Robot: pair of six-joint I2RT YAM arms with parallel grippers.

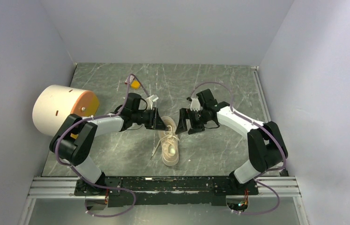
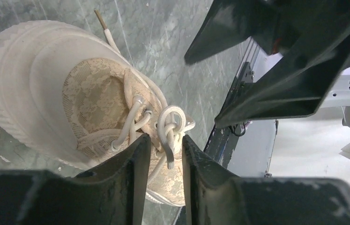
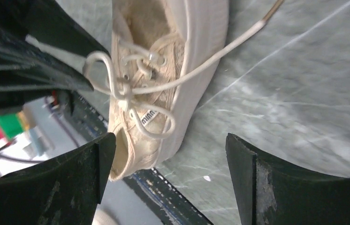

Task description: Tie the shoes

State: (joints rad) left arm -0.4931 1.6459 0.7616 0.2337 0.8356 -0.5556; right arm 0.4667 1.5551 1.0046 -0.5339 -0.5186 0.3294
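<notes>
The shoe (image 1: 171, 145) is a cream low-top sneaker lying on the green marbled table between both arms. In the left wrist view the shoe (image 2: 46, 79) shows its toe and knotted white laces (image 2: 170, 124). My left gripper (image 2: 166, 140) hovers over the knot, its jaws narrowly apart; a lace loop hangs in the gap, touching neither pad. From above, the left gripper (image 1: 162, 124) is at the shoe's far end. My right gripper (image 1: 182, 124) faces it, wide open and holding nothing. In the right wrist view the right gripper (image 3: 168, 140) straddles the shoe (image 3: 201, 56). One lace end (image 3: 238, 40) trails over the table.
A large cream-and-orange cylinder (image 1: 63, 110) lies at the left wall behind the left arm. A small orange piece (image 1: 136, 85) sits at the back. The metal rail (image 1: 163, 185) runs along the near edge, and grey walls enclose three sides.
</notes>
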